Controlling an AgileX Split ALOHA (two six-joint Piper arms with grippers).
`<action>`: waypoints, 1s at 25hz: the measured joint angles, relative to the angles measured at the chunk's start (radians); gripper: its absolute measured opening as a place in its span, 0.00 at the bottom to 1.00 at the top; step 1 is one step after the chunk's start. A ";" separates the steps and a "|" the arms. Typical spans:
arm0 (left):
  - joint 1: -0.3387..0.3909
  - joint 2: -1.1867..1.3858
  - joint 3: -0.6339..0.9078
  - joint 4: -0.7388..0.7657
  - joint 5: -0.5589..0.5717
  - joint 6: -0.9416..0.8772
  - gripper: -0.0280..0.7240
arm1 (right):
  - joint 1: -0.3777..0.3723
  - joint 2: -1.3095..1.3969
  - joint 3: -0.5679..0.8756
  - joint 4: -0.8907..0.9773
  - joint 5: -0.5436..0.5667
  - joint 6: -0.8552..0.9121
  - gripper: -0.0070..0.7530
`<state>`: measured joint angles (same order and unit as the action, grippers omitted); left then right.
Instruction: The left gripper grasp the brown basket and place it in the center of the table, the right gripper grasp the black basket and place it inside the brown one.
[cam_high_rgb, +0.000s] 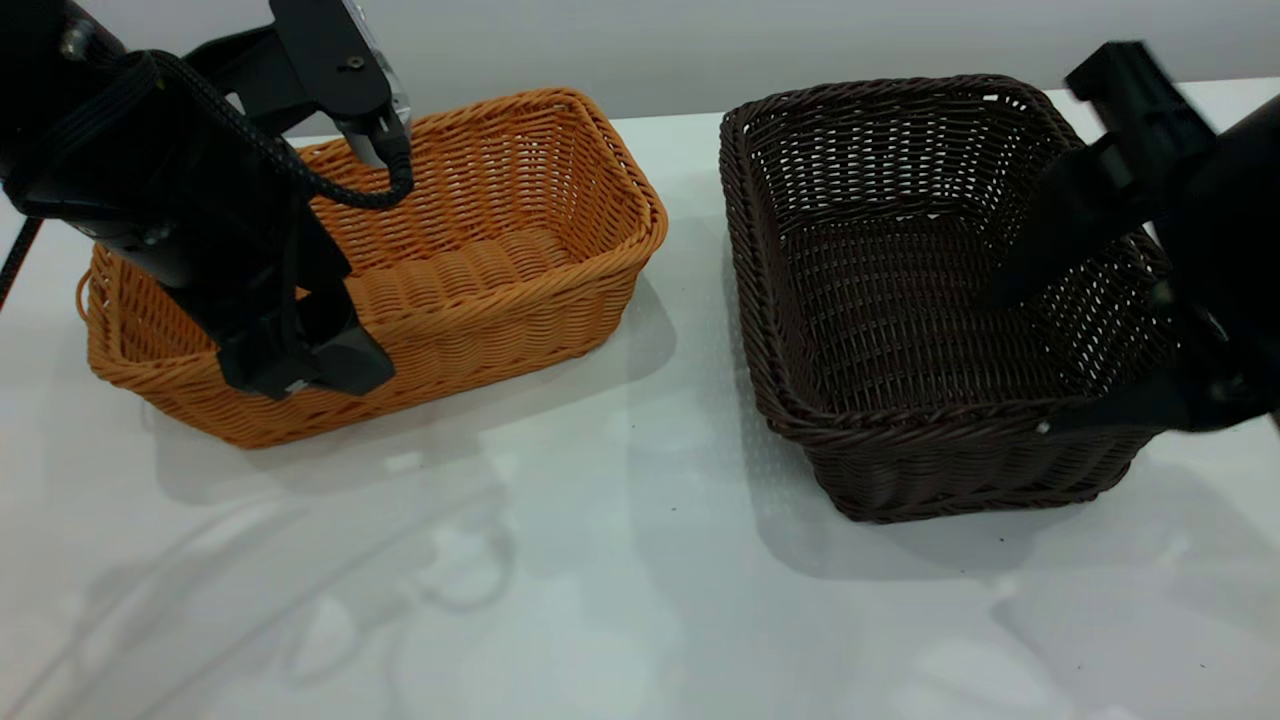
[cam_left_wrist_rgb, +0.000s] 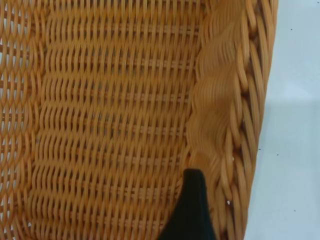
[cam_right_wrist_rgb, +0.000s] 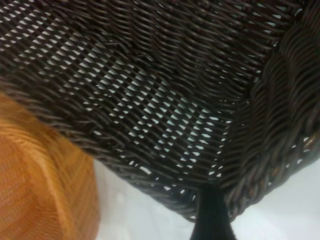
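The left arm reaches down from the desk's far left corner, its forearm sloping steeply, a black cable looping off the wrist. The left end effector points down near the desk's left edge. The right arm comes in from the desk's right edge; the right end effector has its fingers partly open.

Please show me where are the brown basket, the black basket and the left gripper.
brown basket (cam_high_rgb: 520, 260): exterior view, on its inside floor.
black basket (cam_high_rgb: 900, 320): exterior view, on its inside floor.
left gripper (cam_high_rgb: 305, 365): exterior view, at its tip, over the brown basket's near wall.
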<state>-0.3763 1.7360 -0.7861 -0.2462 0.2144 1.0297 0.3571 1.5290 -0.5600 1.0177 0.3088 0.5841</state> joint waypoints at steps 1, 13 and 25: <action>0.000 0.000 0.000 0.000 0.001 0.000 0.79 | 0.013 0.013 0.000 0.001 -0.006 0.005 0.61; 0.000 0.000 0.000 0.000 0.016 0.000 0.79 | 0.093 0.148 -0.071 0.049 -0.054 0.005 0.61; 0.000 0.000 0.000 -0.005 0.023 0.001 0.79 | 0.093 0.256 -0.077 0.082 -0.166 0.005 0.58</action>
<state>-0.3763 1.7360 -0.7861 -0.2512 0.2379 1.0302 0.4504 1.7847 -0.6373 1.0997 0.1432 0.5886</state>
